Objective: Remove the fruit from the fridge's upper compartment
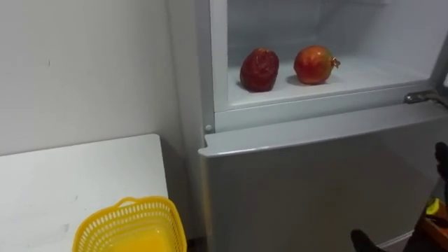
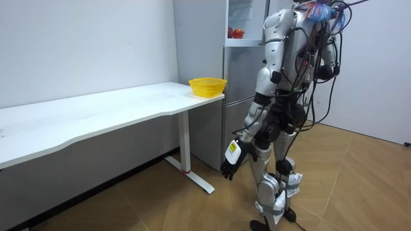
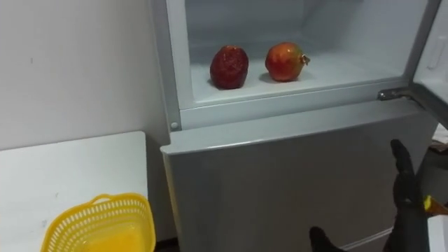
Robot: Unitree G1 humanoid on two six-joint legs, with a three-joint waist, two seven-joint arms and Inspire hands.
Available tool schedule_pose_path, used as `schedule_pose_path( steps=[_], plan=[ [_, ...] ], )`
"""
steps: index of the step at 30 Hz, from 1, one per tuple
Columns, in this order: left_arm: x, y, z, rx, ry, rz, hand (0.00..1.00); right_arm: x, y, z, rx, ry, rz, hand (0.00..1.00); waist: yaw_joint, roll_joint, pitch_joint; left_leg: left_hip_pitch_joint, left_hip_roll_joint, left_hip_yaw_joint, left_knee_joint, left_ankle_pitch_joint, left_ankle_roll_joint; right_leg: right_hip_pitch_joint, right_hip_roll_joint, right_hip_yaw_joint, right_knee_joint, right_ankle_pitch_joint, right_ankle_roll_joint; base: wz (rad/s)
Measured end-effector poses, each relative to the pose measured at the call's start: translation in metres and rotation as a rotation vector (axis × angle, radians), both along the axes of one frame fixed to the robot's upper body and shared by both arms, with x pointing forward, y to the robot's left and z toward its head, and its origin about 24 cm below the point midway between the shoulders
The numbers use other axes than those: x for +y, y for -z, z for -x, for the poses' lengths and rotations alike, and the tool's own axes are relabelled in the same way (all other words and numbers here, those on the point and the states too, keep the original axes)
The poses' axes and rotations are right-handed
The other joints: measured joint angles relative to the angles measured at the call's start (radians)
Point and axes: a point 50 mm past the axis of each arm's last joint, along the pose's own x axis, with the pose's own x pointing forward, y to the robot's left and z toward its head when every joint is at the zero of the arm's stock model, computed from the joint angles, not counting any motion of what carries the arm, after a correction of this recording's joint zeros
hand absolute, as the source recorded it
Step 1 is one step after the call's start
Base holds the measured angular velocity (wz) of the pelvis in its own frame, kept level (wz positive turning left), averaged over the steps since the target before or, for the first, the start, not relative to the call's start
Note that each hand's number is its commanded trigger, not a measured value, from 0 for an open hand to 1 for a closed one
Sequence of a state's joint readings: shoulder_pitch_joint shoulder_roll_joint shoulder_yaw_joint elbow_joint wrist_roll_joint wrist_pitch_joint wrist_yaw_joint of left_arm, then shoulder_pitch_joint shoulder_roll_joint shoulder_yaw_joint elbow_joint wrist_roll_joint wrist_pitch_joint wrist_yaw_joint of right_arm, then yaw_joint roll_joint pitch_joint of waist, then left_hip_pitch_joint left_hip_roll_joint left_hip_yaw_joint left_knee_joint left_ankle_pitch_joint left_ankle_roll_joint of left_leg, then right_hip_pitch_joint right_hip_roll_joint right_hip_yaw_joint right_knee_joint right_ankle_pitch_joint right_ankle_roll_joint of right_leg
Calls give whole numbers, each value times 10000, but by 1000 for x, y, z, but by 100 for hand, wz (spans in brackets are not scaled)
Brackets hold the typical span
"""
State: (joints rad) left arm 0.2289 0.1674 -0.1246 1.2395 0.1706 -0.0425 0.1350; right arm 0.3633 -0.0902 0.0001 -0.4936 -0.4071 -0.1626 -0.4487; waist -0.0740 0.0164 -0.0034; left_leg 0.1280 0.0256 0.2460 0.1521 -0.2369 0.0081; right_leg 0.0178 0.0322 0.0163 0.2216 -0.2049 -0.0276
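Observation:
The upper fridge compartment (image 3: 336,70) stands open. On its white shelf lie a dark red fruit (image 3: 229,66) and, to its right, a red-orange pomegranate (image 3: 284,61); they also show as red spots (image 2: 235,33) in the room view. My right hand (image 3: 404,189) rises at the lower right in front of the closed lower fridge door, well below the shelf, fingers straight and holding nothing. My left hand (image 2: 230,163) hangs low beside my leg, fingers relaxed and empty. I stand upright facing the fridge.
A yellow mesh basket (image 3: 98,224) sits on the near corner of the white table (image 3: 63,175), left of the fridge. The lower fridge door (image 3: 280,182) is closed. The open upper door (image 3: 437,63) stands at the right edge, above its metal hinge (image 3: 395,92).

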Motion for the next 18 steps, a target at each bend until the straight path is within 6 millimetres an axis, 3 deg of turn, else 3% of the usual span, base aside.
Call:
schedule_pose_path(
  steps=[7,12,18],
  plan=[
    [-4,1,-6,35,470,408,0,18,-24,-7,-1664,-1117,-1,0,382,-102,-2,-5,9,-60,-24,0,0,63,23,-39,-18,89,26,3],
    [1,0,-10,83,1000,429,0,15,-41,-17,-2617,-1477,-577,0,613,-329,-24,-27,7,-261,-33,0,1,88,-6,-301,-42,127,11,11],
    [4,0,-10,244,1090,441,0,7,-70,-31,-4124,-1619,-1091,0,645,-577,-51,-11,-15,-684,35,2,-2,451,-83,-758,-360,168,4,22]
  ],
)
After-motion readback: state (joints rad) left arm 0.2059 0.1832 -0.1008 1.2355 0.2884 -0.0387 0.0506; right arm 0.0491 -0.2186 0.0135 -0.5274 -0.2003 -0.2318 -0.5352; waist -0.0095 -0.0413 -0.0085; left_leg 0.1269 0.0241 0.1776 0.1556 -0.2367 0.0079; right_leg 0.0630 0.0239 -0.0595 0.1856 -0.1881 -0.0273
